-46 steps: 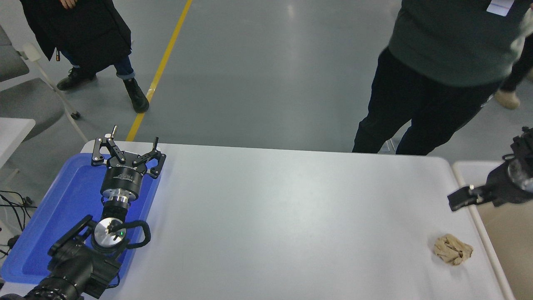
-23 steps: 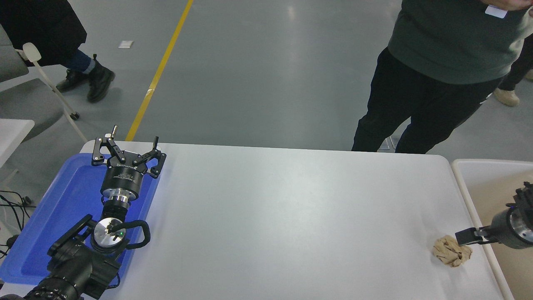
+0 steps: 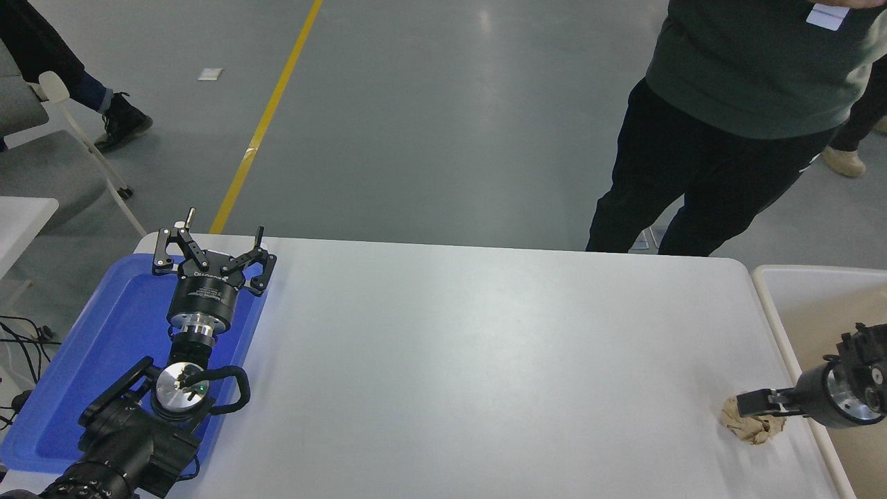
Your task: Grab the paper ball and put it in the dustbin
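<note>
The paper ball (image 3: 752, 427), a creased tan wad, lies on the white table (image 3: 485, 360) near its right edge. My right gripper (image 3: 757, 403) comes in from the right edge, low over the table, and its tip lies across the top of the wad, hiding part of it. I cannot see how its jaws stand. The dustbin (image 3: 768, 299), with a white rounded rim and a beige inside, stands just right of the table, partly cut off by the picture's edge. My left gripper (image 3: 212, 244) is open and empty, parked over the blue tray at the lower left.
A shallow blue tray (image 3: 104, 346) lies on the table's left end under my left arm. A person in dark trousers (image 3: 693, 159) stands at the table's far right side. Another person's boot (image 3: 121, 119) and a grey chair (image 3: 48, 166) are at the far left.
My right gripper has dropped and moved in from above the bin's rim down onto the paper ball. The person at the far left has walked further left. The left arm has not moved.
</note>
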`<state>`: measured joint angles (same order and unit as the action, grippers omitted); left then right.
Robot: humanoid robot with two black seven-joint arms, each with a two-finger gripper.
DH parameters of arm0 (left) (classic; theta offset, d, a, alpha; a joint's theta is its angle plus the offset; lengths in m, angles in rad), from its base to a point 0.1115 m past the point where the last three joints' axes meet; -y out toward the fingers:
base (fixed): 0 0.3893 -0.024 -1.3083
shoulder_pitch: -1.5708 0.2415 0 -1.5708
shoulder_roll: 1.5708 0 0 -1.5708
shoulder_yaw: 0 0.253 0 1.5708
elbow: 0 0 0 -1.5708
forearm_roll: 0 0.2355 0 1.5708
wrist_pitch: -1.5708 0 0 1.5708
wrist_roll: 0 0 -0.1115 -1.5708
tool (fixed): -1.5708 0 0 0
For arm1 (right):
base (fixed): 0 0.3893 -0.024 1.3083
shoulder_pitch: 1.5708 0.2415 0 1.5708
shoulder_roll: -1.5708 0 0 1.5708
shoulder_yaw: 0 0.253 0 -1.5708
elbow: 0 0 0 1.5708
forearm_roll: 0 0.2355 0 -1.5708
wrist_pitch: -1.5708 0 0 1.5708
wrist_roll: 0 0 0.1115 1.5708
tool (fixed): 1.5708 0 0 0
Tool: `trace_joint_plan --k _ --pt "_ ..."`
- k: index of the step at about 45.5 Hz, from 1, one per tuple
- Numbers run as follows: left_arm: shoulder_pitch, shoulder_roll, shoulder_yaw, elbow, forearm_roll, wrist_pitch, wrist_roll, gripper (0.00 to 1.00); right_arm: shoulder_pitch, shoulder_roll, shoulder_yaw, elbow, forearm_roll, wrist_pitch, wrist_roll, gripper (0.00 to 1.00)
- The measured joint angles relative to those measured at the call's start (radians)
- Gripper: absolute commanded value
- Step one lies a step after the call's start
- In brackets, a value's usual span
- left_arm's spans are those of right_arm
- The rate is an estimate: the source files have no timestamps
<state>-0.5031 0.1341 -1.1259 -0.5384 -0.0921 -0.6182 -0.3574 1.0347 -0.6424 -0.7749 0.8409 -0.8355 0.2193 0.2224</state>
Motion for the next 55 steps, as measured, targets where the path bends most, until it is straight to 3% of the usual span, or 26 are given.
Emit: trace_joint_plan --k 3,6,10,15,17,36,55 --pt "0.000 0.000 0.000 0.000 0.000 0.000 0.000 1.00 -0.016 0.003 0.017 -0.006 0.000 -0.002 0.000 0.79" --pt "0.000 0.000 0.000 0.000 0.000 0.000 0.000 1.00 -0.035 0.006 0.038 -0.016 0.000 -0.005 0.000 0.58" --pt "0.000 0.000 0.000 0.000 0.000 0.000 0.000 1.00 -0.056 0.008 0.060 -0.030 0.000 -0.006 -0.001 0.39" --pt "0.000 0.000 0.000 0.000 0.000 0.000 0.000 1.00 -0.076 0.010 0.082 -0.048 0.002 -0.008 -0.003 0.21" --pt "0.000 0.000 0.000 0.000 0.000 0.000 0.000 1.00 -0.080 0.011 0.088 -0.053 0.003 -0.008 -0.003 0.01" --pt "0.000 -0.001 0.000 0.000 0.000 0.000 0.000 1.00 -0.033 -0.041 0.113 -0.040 0.008 0.006 0.019 0.00" --pt "-0.001 0.000 0.003 -0.001 0.001 -0.001 0.003 1.00 0.345 -0.302 0.038 0.281 -0.084 0.158 0.014 0.00"
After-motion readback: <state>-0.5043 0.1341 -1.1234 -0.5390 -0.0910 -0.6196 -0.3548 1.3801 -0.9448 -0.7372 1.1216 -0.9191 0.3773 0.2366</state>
